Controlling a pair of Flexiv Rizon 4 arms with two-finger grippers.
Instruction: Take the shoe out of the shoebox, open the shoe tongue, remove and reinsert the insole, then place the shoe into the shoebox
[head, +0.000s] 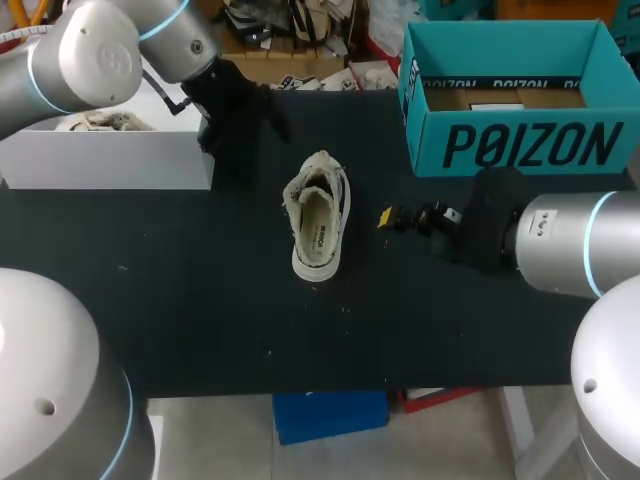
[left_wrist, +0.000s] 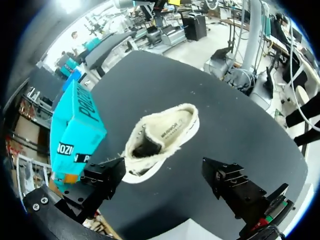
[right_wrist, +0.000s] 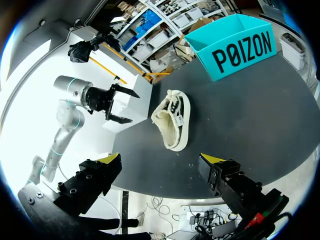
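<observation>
Saw the shoe sole-down on the worktop, outside the box. Noted the left end effector spread wide near the shoe, touching nothing. Noted the right end effector wide too, beside the shoe, empty.

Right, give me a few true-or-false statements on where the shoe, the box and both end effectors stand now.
1. The shoe lies on the table, outside the shoebox. True.
2. The right end effector is shut on the shoe. False: it is open, beside the shoe and not touching it.
3. The shoebox stands open, with no lid on it. True.
4. The left end effector holds the insole. False: it is open and empty.
</observation>
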